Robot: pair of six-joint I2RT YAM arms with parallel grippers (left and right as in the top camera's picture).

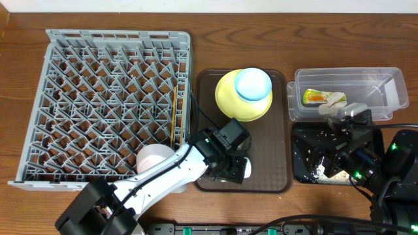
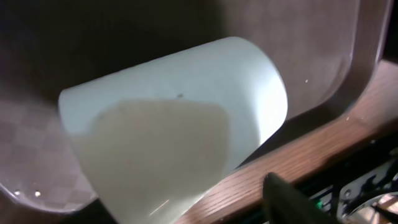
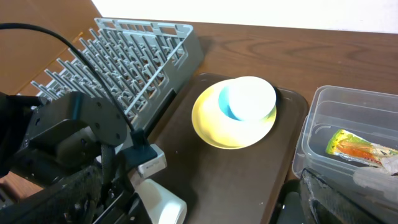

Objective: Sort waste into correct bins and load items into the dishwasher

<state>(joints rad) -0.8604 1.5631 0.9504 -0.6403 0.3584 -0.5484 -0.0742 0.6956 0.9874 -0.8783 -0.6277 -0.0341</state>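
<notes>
The left gripper (image 1: 227,168) hangs low over a small white cup (image 2: 186,118). Its jaws stand about half open, but I cannot tell whether they grip the cup. The cup lies on its side at the front edge of the brown tray (image 1: 268,153). Its long axis slants across the wrist view, rounded end toward the tray's raised rim. It is a smooth, matte cylinder on a finely checkered surface. The right gripper (image 1: 339,155) is spread wide and holds nothing.

Right fingers (image 3: 336,202) spread wide
</notes>
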